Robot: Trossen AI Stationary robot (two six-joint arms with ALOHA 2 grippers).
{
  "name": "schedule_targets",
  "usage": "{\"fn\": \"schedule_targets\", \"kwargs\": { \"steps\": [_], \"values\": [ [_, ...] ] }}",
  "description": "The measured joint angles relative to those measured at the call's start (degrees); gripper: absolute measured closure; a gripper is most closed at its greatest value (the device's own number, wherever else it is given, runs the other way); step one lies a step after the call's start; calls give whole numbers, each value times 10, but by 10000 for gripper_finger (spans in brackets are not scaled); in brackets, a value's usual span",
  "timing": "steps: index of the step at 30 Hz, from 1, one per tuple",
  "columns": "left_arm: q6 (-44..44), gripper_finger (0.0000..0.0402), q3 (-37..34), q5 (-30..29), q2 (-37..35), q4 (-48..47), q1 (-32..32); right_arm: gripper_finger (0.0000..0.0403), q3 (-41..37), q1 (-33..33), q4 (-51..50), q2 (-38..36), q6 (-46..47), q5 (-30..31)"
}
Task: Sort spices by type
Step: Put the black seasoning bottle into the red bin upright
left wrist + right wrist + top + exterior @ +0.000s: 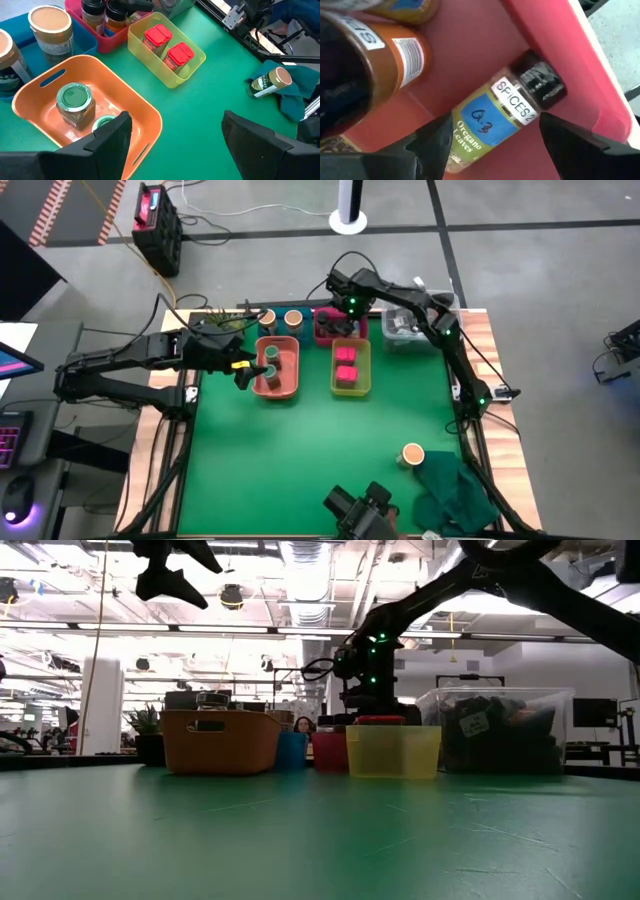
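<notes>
The right pincer (340, 328) works inside the pink tray (600, 65) at the far edge of the surface (320, 440), its fingers spread on either side of a black-capped bottle (505, 122) labelled oregano that lies on its side on the tray floor; it grips nothing. Judged from this, the step is either setting down or picking up this bottle: keep the fingers square to the bottle body and clear of the neighbouring brown bottle (395, 55), which lies just beside it. The left pincer (170, 145) hovers released above the orange tray (145, 112), which holds two green-topped jars (75, 102). The yellow tray (192, 67) holds two red-lidded boxes (167, 46). One tan-topped jar (412, 454) lies well apart, touching the green cloth (455, 490), still unsorted.
</notes>
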Motion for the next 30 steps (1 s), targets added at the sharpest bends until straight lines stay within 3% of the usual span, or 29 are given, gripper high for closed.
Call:
{"fn": "schedule_targets", "kwargs": {
  "steps": [17,30],
  "values": [
    [-7,107,0,1,0,0,0,85,-15,-1,7,-1,60,-10],
    [-7,107,20,1,0,-1,0,86,-16,3,12,1,224,-35]
  ]
}}
